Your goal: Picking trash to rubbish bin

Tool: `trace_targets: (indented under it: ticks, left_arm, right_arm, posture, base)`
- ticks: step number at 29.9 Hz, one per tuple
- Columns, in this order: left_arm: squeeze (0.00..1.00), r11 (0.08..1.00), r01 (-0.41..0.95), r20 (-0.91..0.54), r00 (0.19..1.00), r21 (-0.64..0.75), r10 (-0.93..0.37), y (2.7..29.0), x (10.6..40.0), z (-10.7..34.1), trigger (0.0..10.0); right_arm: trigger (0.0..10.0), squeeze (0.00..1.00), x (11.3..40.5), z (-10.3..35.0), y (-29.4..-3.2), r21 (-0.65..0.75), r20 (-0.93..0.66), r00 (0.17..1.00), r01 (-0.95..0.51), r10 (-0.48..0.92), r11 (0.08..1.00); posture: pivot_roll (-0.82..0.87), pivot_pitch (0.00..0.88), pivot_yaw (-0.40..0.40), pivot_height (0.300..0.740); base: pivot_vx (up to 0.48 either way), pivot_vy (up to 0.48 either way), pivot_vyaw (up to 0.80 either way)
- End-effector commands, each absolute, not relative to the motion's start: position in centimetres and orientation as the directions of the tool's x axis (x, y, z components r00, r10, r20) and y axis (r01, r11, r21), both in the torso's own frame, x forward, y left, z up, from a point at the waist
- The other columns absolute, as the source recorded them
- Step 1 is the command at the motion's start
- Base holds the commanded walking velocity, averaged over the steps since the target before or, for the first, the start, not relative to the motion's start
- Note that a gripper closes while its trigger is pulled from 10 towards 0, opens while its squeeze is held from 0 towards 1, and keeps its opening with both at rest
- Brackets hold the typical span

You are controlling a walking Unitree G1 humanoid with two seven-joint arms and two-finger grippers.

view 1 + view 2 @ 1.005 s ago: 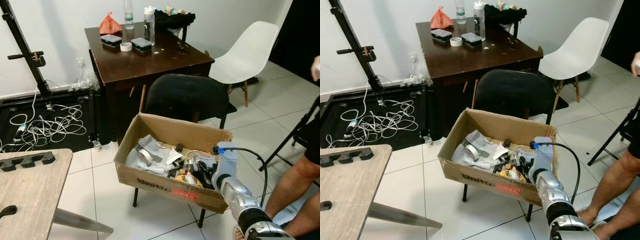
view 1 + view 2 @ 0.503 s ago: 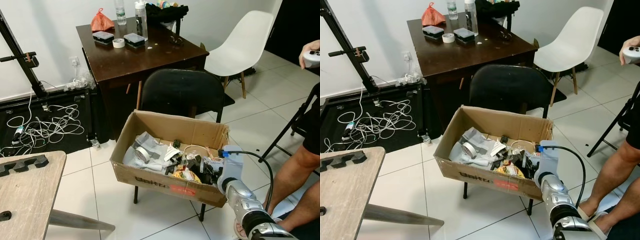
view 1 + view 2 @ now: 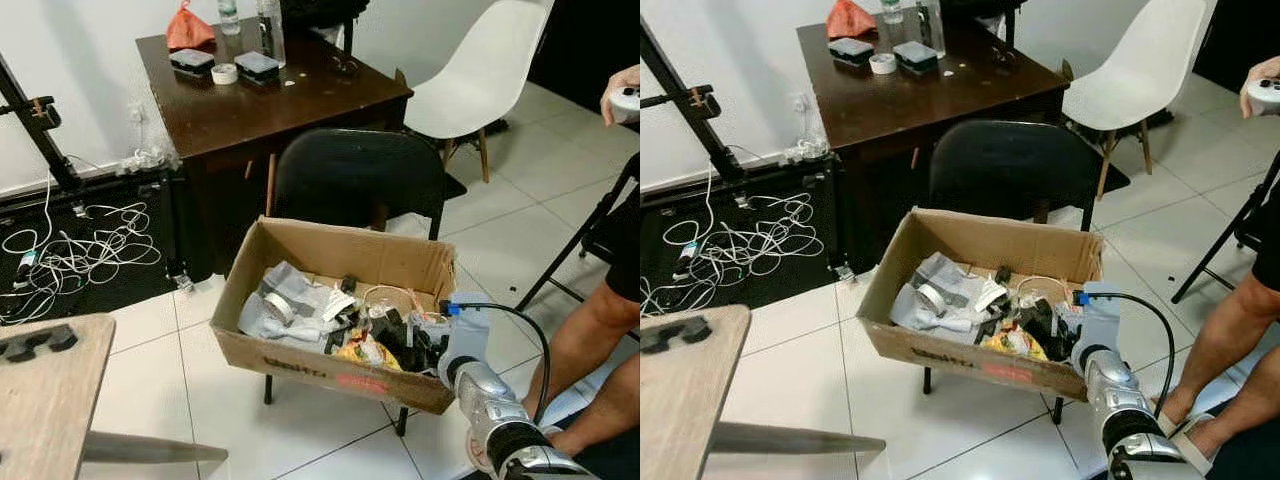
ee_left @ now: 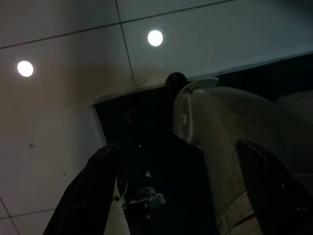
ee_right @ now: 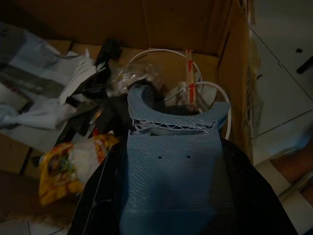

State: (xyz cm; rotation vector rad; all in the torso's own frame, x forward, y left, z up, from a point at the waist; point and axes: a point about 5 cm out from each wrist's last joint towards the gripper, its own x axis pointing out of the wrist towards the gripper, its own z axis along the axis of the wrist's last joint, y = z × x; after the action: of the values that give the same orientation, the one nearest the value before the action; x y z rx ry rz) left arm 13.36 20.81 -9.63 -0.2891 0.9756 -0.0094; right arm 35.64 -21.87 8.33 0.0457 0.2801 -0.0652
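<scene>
- Our right gripper (image 5: 173, 161) hangs over the near right corner of the cardboard box (image 3: 300, 355) that serves as the rubbish bin, which sits on a black chair (image 3: 360, 180). It holds a blue flat plastic piece (image 5: 173, 147) between its two black fingers (image 5: 100, 196) — the jaws stand wide apart, pressed to the piece's sides.
- The box already holds crumpled paper (image 3: 285, 305), a yellow snack wrapper (image 3: 362, 352) and a coil of white cable (image 5: 195, 93).
- We judge the main risk to be letting go too near the box's right wall: the piece is wide and could catch on the rim and tip out onto the tiled floor (image 3: 190, 400).
- The box overhangs the chair seat, so a push from our arm might shift or topple it.
- A person's leg (image 3: 590, 340) is just beside the arm — a wide swing could strike it.
- The head views show the box's place on the chair and the dark wooden table (image 3: 270, 95) behind; the right wrist view shows instead the piece's broken, notched end.
- The left wrist view is dark, and we cannot tell how the idle left gripper stands.
</scene>
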Motion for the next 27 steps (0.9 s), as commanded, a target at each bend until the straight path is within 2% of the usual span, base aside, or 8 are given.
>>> trace_targets:
  ticks: [1,17,27]
  left_arm:
    - [0.00,0.960,-0.109,-0.846,0.507,-0.256,-0.168,20.5,11.8,-10.2,10.0]
    - [0.00,0.959,-0.116,-0.846,0.507,-0.258,-0.166,20.2,11.7,-10.3,10.0]
    - [0.00,0.956,-0.139,-0.847,0.509,-0.259,-0.156,20.3,11.7,-10.3,10.0]
  right_arm:
    - [10.0,0.00,35.4,7.8,-21.9,0.039,-0.293,0.954,0.081,-0.066,0.996]
    - [10.0,0.00,35.4,7.8,-21.5,0.018,-0.291,0.956,0.045,-0.037,0.999]
    - [10.0,0.00,35.1,7.1,-20.5,0.020,-0.309,0.951,-0.005,0.011,1.000]
  posture:
    - [-0.08,0.243,0.082,0.740]
    - [-0.08,0.244,0.076,0.740]
    - [-0.08,0.246,0.071,0.740]
  base:
    - [0.315,0.000,0.00]
    - [0.283,0.000,0.00]
    - [0.000,0.000,0.00]
